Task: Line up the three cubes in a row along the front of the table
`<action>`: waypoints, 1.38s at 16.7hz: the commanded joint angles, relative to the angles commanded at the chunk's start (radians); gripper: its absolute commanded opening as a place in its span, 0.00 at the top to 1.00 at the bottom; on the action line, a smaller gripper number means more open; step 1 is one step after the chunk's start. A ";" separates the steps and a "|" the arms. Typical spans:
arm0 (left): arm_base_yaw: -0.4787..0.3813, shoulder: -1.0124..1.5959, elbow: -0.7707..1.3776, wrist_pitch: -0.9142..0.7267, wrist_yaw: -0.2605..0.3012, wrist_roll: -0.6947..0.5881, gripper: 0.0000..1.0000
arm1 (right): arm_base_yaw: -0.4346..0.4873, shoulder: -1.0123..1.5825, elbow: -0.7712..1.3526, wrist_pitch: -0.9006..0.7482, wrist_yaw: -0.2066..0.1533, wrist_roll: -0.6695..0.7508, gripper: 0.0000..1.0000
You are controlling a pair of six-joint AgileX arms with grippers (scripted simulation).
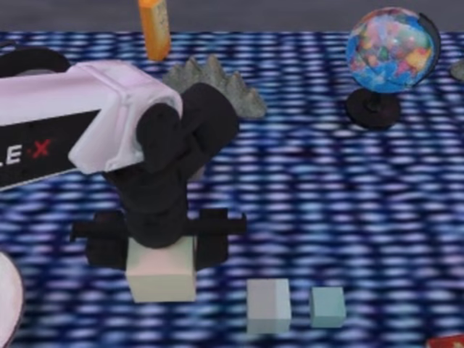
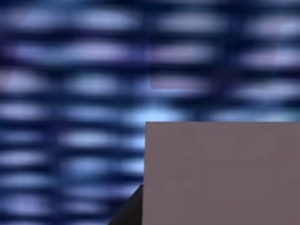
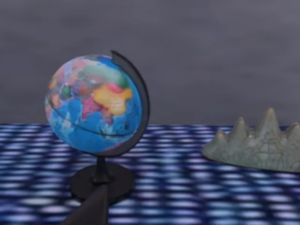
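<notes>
The large cream-pink cube (image 1: 161,279) sits at the front left of the table (image 1: 348,217). My left gripper (image 1: 159,248) comes down over it, one dark finger (image 1: 106,250) pressed against each side, shut on the cube. In the left wrist view the cube (image 2: 220,173) fills the corner, with one finger (image 2: 129,212) flat against its side. To its right the medium grey-lavender cube (image 1: 268,306) and the small teal-grey cube (image 1: 328,306) stand free in a row near the front edge. My right arm is out of the top view; its wrist view shows one dark finger (image 3: 96,206), set wide.
A globe on a black stand (image 1: 388,61) stands at the back right, also in the right wrist view as the globe (image 3: 96,110). A jagged grey rock (image 1: 217,83) lies behind my left arm. An orange bottle (image 1: 154,27) stands at the back. A white round rim (image 1: 9,297) shows at the left edge.
</notes>
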 joint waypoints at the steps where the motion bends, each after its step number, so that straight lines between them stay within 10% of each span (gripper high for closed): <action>1: 0.000 0.004 -0.010 0.014 -0.001 0.000 1.00 | 0.000 0.000 0.000 0.000 0.000 0.000 0.00; 13: -0.008 0.097 -0.180 0.282 0.001 -0.005 1.00 | 0.000 0.000 0.000 0.000 0.000 0.000 0.00; 23: -0.008 0.097 -0.180 0.282 0.001 -0.005 0.25 | 0.000 0.000 0.000 0.000 0.000 0.000 0.00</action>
